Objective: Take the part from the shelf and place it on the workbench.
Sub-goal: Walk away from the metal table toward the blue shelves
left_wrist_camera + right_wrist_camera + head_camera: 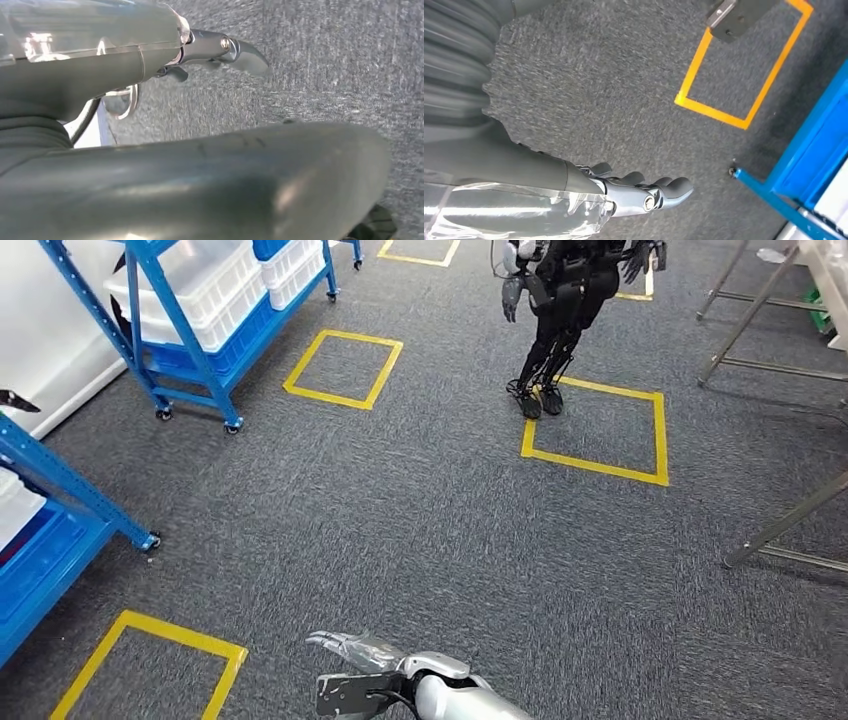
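Right hand (644, 192) hangs low over the carpet (430, 520), its dark, jointed fingers lying straight and side by side, a little apart from the thumb, with nothing in them. A clear plastic wrap covers the wrist behind it. In the head view it is in full view, on a smooth silver arm cut off at the picture's lower edge. Left hand (220, 50) also holds nothing: a glossy grey finger reaches straight out, well apart from the thick, rounded thumb, and largely hides the rest of the fingers.

Underfoot the carpet is coarse, speckled dark grey. A square of yellow tape (150, 660) is stuck to it just left of the right hand. Beside that stands the near blue shelf (60, 490), painted metal, largely cut off, one leg ending in a small caster.

Farther off, a second blue shelf (180, 340) on casters carries white ribbed plastic bins (200, 285); what lies inside them is hidden, so where the part sits cannot be told. To the right, slanted grey metal legs (785, 525) run out of view. Farthest, a black humanoid robot (560, 310) stands on the corner of another yellow square (595, 430), its head cut off.
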### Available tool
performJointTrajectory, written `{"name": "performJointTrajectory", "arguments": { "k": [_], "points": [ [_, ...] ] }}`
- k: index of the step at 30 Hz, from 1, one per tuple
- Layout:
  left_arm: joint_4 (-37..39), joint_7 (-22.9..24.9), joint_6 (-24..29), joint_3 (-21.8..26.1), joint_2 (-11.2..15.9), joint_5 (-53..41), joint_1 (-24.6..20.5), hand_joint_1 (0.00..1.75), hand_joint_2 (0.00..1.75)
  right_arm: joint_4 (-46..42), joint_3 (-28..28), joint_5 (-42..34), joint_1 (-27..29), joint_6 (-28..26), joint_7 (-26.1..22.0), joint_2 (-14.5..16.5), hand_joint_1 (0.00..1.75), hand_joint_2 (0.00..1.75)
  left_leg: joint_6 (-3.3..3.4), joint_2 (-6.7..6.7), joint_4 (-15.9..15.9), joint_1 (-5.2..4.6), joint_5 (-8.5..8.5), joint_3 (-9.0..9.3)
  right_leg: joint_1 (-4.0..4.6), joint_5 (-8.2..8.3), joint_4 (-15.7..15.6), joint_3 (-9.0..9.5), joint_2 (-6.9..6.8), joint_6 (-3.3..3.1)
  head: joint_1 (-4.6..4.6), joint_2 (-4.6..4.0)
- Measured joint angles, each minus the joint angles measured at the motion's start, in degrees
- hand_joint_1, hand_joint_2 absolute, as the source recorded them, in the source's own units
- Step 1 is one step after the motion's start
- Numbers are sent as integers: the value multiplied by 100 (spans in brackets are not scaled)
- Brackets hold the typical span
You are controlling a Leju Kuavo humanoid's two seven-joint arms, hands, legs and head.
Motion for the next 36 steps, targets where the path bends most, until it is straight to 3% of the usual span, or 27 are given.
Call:
{"name": "performJointTrajectory", "arguments": {
  "k": [2,3,5,7,9,10,11,13,15,16,18,20,22,24,25,26,27,29,31,33,34,36],
  "points": [
    [0,-4,-1,1,1,1,15,0,0,-5,1,-2,-3,-1,-4,6,0,175,-80,-121,-23,32,7,-28,14,-3,-56,33,-65,-14,-1,0],
    [0,-5,-1,1,9,2,28,0,0,-11,1,-3,-5,-1,-5,17,0,175,-112,-91,-15,36,-2,-35,11,9,-102,66,-132,-38,-1,0],
    [0,-8,-1,1,21,10,27,0,0,-27,1,-4,-12,-1,-12,41,0,175,-161,195,235,21,-144,-151,-7,29,-204,153,-296,-97,-2,0],
    [0,-13,-2,1,25,20,4,0,0,-32,1,-7,-8,1,-17,45,0,175,-209,540,904,40,-449,-484,11,9,-238,211,-486,-134,-2,0],
    [0,-18,-2,1,25,26,6,0,0,-30,1,-8,4,3,-16,28,0,175,-265,654,1476,86,-609,-804,25,-29,-234,233,-675,-142,-2,0],
    [0,-19,-2,2,27,27,19,0,0,-29,1,-8,9,3,-15,21,0,175,-290,683,1482,110,-535,-825,27,-48,-230,244,-759,-136,-2,0],
    [0,-19,-2,2,31,28,30,0,0,-30,0,-9,10,4,-15,17,0,175,-310,724,1259,131,-365,-724,26,-70,-223,260,-834,-123,-2,0],
    [0,-20,-2,4,37,32,32,0,0,-32,1,-15,6,4,-18,18,0,175,-316,979,468,132,12,-318,43,-130,-200,306,-969,-73,-2,0],
    [0,-22,-2,5,37,34,18,0,0,-33,1,-23,-2,4,-24,18,0,175,-250,1179,11,94,146,-94,75,-182,-180,339,-1078,-11,-1,0],
    [0,-22,-2,7,35,35,15,0,0,-33,1,-27,-5,5,-26,20,0,175,-206,1175,-14,68,124,-92,88,-196,-180,350,-1130,19,-1,0],
    [0,-22,-2,16,38,36,29,0,0,-35,2,-31,-10,8,-29,28,0,175,-134,1032,-38,67,135,-98,68,-236,-172,381,-1198,82,-1,0],
    [0,-22,-2,31,40,37,33,0,0,-43,3,-34,-21,10,-33,43,0,175,-62,889,-76,81,155,-74,32,-409,54,308,-974,135,-1,0],
    [0,-22,-2,41,41,41,18,0,0,-43,3,-38,-22,14,-37,37,0,175,-6,743,-88,81,165,-66,15,-751,730,-19,-638,142,-1,0],
    [0,-22,-2,47,43,54,9,0,0,-32,3,-38,2,21,-36,9,0,175,16,564,-81,65,163,-69,17,-961,1414,-403,-526,126,-1,0],
    [0,-22,-2,51,43,60,12,0,0,-28,3,-38,12,24,-35,-1,0,175,17,467,-73,59,161,-68,18,-909,1503,-487,-509,115,-1,0],
    [0,-21,-2,58,44,64,17,0,0,-26,3,-38,16,25,-35,-4,0,175,12,373,-62,56,158,-66,17,-751,1367,-464,-493,100,-1,0],
    [0,-21,-3,66,43,66,21,0,0,-26,3,-38,13,25,-35,-4,0,175,2,280,-47,57,152,-64,15,-517,1030,-341,-443,80,0,0],
    [1,-21,-8,79,33,68,23,0,0,-26,3,-38,1,25,-36,-4,0,175,-38,116,-4,53,132,-81,-2,-168,309,-50,-204,49,1,0],
    [2,-22,-10,85,26,69,30,0,0,-26,3,-38,-3,26,-36,-2,0,175,-107,-6,18,59,127,-118,0,-81,19,66,-76,30,-1,0],
    [2,-22,-9,90,33,70,52,0,0,-30,4,-38,-6,27,-37,16,0,175,-186,-87,0,82,136,-137,9,-57,-19,87,-193,-22,-1,0],
    [2,-21,-8,94,38,70,64,0,0,-32,5,-39,-11,28,-39,31,0,175,-214,-11,29,81,111,-154,7,-43,-52,108,-253,-61,-1,0],
    [2,-21,-8,99,46,70,63,0,0,-34,8,-41,-23,29,-45,57,0,175,-254,311,393,67,-104,-323,-2,-24,-116,150,-407,-131,-2,0]
  ]
}}
